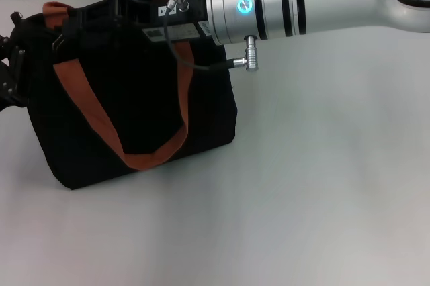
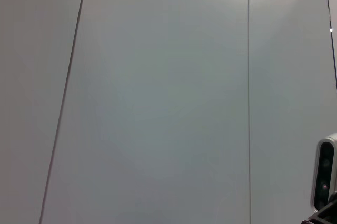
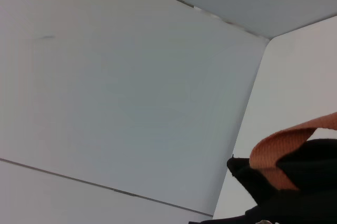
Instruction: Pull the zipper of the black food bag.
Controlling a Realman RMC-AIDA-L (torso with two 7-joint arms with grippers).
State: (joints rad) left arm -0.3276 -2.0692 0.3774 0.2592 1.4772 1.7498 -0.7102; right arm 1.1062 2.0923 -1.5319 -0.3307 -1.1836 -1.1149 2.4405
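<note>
The black food bag [image 1: 134,111] stands upright on the white table at the left, its rust-orange strap handles [image 1: 101,121] hanging down its front. My right gripper [image 1: 127,5] reaches in from the right and lies over the bag's top rim; its black body hides the rim there. The zipper is hidden from every view. The right wrist view shows only an orange strap [image 3: 287,150] and black fabric [image 3: 295,192] of the bag against the wall. My left gripper [image 1: 10,64] is at the far left edge, against the bag's left end.
White table surface [image 1: 302,185] spreads out in front and to the right of the bag. My right arm's silver cable plug [image 1: 250,52] hangs beside the bag's right top corner. The left wrist view shows wall panels [image 2: 158,98] and, at the lower right edge, a camera.
</note>
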